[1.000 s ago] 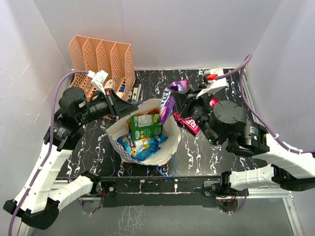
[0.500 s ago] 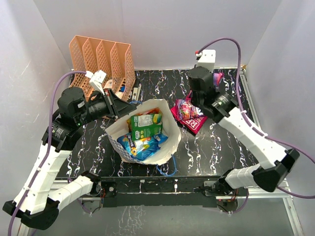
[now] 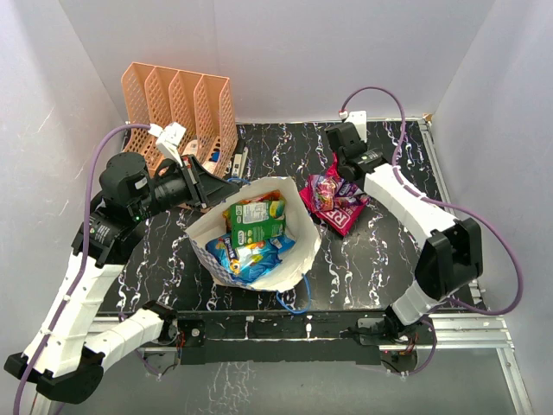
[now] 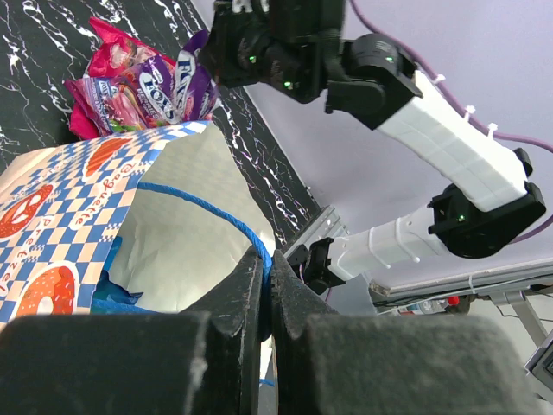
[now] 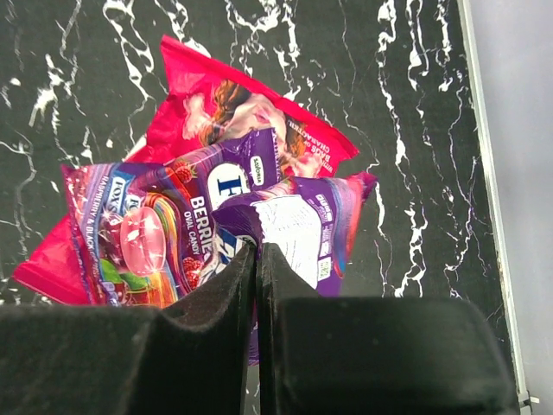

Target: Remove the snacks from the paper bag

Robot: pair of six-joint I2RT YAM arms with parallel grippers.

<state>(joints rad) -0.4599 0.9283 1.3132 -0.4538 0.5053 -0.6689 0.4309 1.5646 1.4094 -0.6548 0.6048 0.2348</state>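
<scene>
The blue-and-white checkered paper bag (image 3: pixel 289 259) stands open mid-table, with a green pouch (image 3: pixel 256 220) and a blue pouch (image 3: pixel 246 252) inside. My left gripper (image 3: pixel 226 183) is shut on the bag's blue cord handle (image 4: pixel 206 206) at the far-left rim; its jaws (image 4: pixel 266 270) pinch the cord. My right gripper (image 3: pixel 346 179) is shut on the edge of a purple pouch (image 5: pixel 298 223), low over the table right of the bag. That pouch lies on a berries pouch (image 5: pixel 138 233) and a magenta-red pouch (image 5: pixel 220 99). The pile also shows in the top view (image 3: pixel 330 201).
A peach slotted file rack (image 3: pixel 181 104) stands at the back left, with small items (image 3: pixel 220 160) at its foot. The bag's other blue cord handle (image 3: pixel 294 301) hangs at the front. White walls close in on three sides.
My right arm carried the purple pouch from above the bag to the right and down onto the pouch pile. The left gripper kept hold of the handle.
</scene>
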